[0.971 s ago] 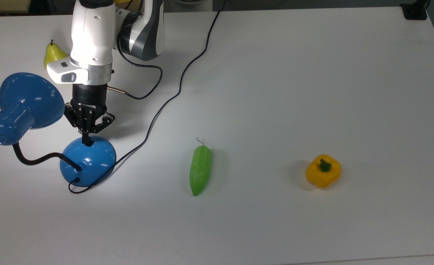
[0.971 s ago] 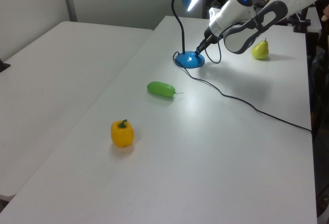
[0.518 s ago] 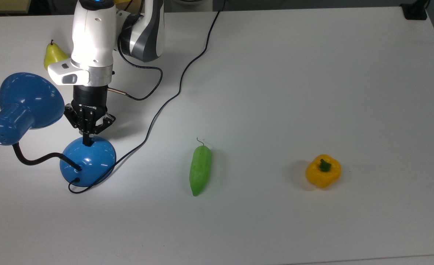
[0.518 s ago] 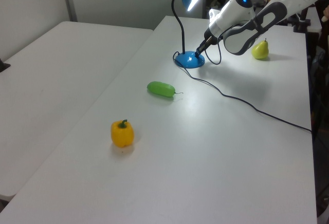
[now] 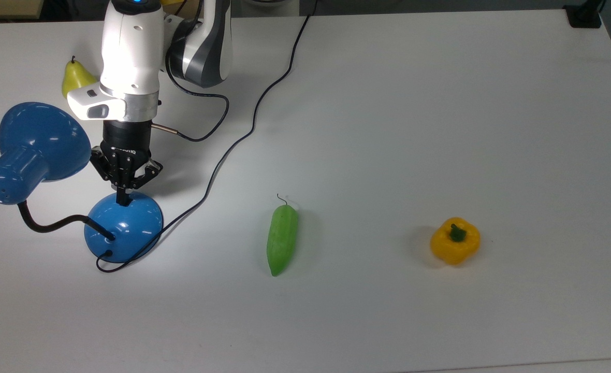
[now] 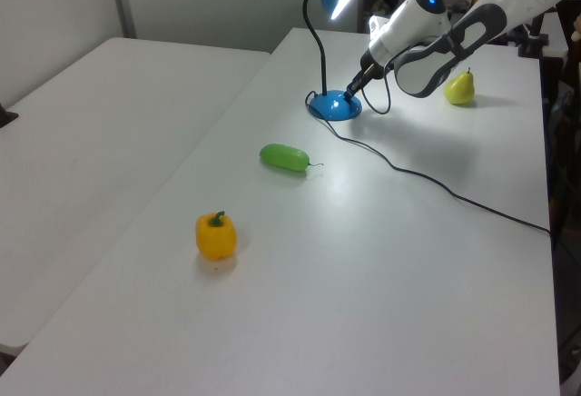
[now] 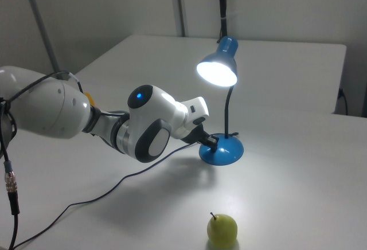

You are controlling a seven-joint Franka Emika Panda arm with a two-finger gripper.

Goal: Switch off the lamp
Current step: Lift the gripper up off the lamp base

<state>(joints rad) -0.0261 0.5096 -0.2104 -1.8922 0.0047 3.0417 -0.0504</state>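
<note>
A shiny blue lamp with a black bendy neck [image 5: 124, 225] is glowing white under its shade. A white and grey robot arm [image 5: 132, 52] is showing a black gripper [image 5: 124, 199]. A green cucumber [image 5: 281, 239], a yellow pepper [image 5: 454, 241] and a yellow-green pear [image 5: 75, 76] are lying on a white table [image 5: 414, 103].

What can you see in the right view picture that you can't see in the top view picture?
The right view looks into the lamp's shade, glowing white, so the lamp is on. The top view has the green cucumber and the yellow pepper. Both have the blue lamp, the pear and the robot's hand, shut, its tips on the lamp's base.
</note>
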